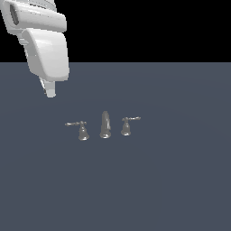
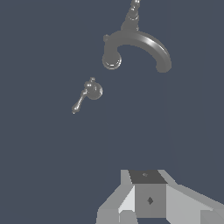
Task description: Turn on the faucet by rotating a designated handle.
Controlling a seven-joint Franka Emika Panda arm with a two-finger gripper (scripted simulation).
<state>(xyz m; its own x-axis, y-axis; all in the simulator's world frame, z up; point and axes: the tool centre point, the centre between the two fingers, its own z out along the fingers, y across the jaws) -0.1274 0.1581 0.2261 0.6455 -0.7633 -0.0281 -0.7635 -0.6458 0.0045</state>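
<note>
Your pincer (image 1: 50, 93), grip state unclear, hangs well above the handle (image 1: 80, 129); descending could hit the spout (image 1: 105, 125).

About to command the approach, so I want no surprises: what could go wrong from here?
1. The tool hangs well away from the handle, and the twin handle looks nearly identical, so it might target the wrong one.
2. The lever is thin, so a push could slip off.
3. The spout stands close beside the handle and could get bumped.
</note>
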